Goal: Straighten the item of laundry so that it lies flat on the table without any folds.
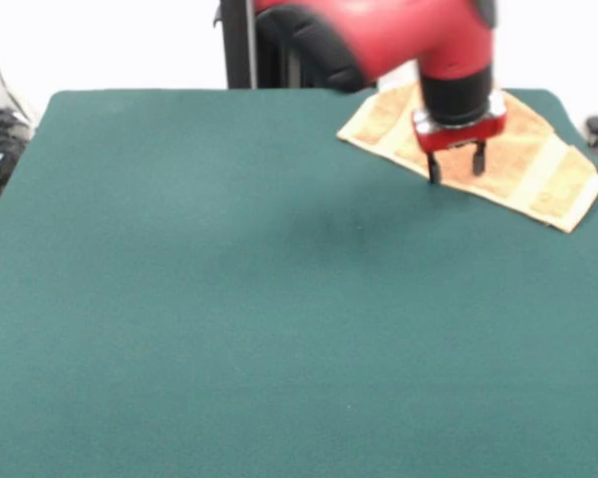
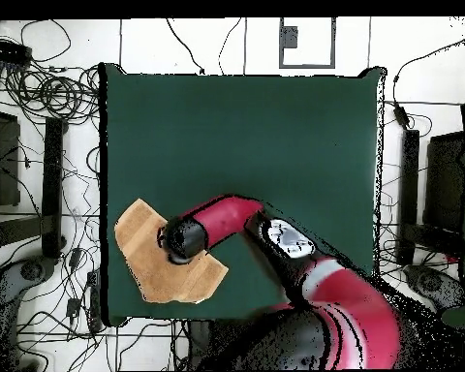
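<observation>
The towel (image 1: pixel 523 159) lies at the table's (image 1: pixel 229 319) far right corner in the front view, close to the robot's pedestal; from overhead it sits just inside the table's (image 2: pixel 275 136) left edge near the bottom corner. Its long axis runs on a diagonal to the table's sides: in the front view it slants from the far edge down toward the right edge. It is orange-tan terry cloth with a nubbly pile, and a paler smooth woven band crosses it near the end closest to the table's right edge. Its outline is not a clean rectangle; the overhead view shows clipped, angled corners, suggesting parts are folded over. The table top is a smooth dark green cloth.

The gripper (image 1: pixel 456 164) hangs over the middle of the towel, its two dark fingers (image 1: pixel 434 169) pointing down, spread a little apart with nothing between them. Whether the tips touch the cloth cannot be told. From overhead the arm's black end mostly hides the fingers.
</observation>
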